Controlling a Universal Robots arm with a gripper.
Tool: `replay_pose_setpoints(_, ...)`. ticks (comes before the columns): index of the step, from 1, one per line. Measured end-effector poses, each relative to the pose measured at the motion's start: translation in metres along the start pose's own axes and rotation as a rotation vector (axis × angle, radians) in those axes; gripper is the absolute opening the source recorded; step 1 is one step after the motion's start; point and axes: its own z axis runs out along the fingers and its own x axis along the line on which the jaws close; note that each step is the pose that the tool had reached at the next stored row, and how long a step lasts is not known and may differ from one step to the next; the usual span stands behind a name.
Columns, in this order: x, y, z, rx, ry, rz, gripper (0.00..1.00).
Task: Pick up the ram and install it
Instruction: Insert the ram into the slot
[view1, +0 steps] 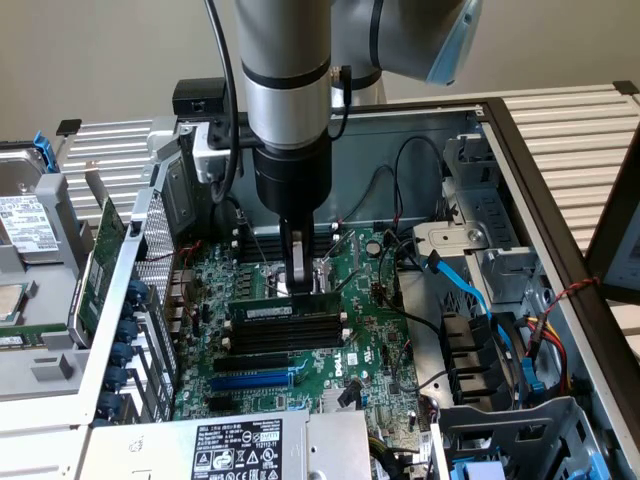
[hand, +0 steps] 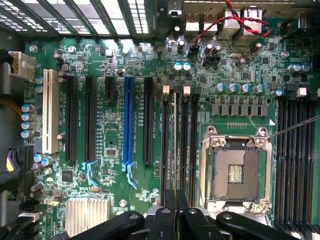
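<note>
The ram (view1: 270, 311) is a long green stick with a white label strip, held on edge at the second memory slot from the left in the wrist view. In the wrist view the ram (hand: 175, 140) shows edge-on as a thin line between black memory slots (hand: 189, 145). My gripper (view1: 300, 285) comes straight down from the arm onto the stick's top edge, right of its middle in the exterior view. The gripper (hand: 176, 200) has its fingers drawn together across the thin stick.
An empty processor socket (hand: 235, 172) lies beside the memory slots, with several more black slots (hand: 295, 155) past it. A blue expansion slot (hand: 128, 120), a white slot (hand: 48, 111) and a heat sink (hand: 87, 216) sit further off. Blue cables (view1: 470, 290) and drive bays crowd the exterior view's right.
</note>
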Motion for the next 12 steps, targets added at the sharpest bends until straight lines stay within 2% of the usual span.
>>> replay_pose_setpoints(12, 0.0019, -0.0001, 0.0052, 0.0001, 0.0000, 0.002, 0.12)
